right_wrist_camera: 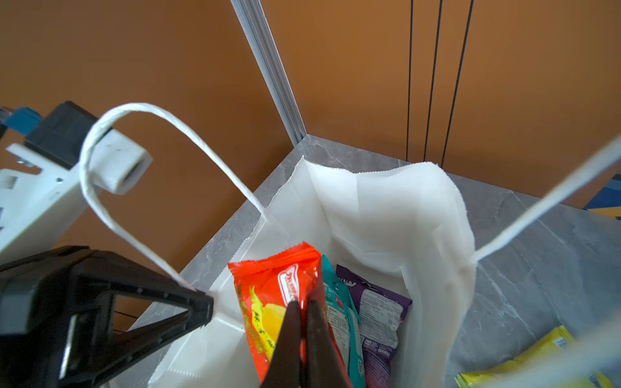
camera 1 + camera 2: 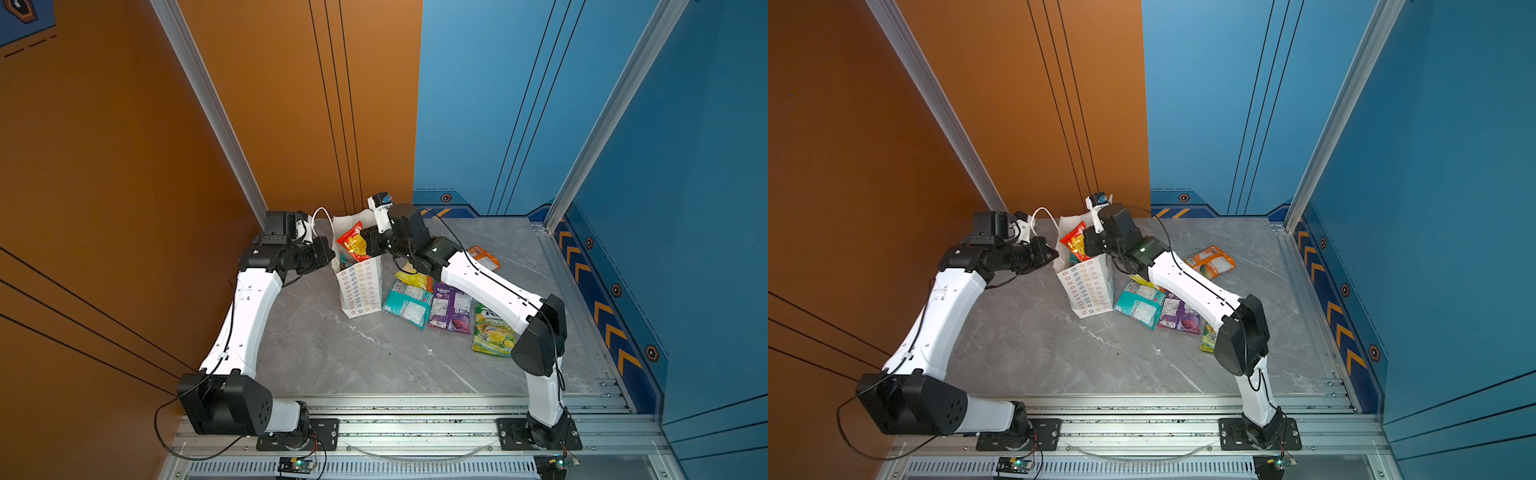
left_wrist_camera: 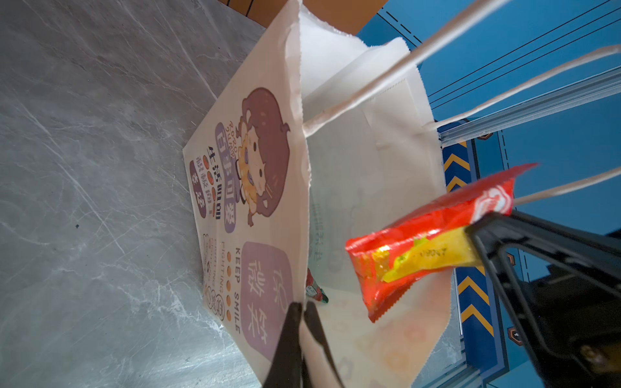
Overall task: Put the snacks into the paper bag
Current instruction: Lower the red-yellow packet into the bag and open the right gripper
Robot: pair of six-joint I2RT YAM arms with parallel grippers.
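A: Since the paper bag (image 2: 360, 291) looks thin and floppy, our left end effector (image 3: 303, 307) pinches its left rim.

B: At its mouth our right end effector (image 1: 304, 305) nips the light, slippery-looking red packet (image 1: 262, 295) by an edge; more snacks (image 2: 451, 309) lie right of the bag.

Top views look down from high; both wrist views closely share the paper bag (image 3: 353, 151) (image 1: 386, 208).
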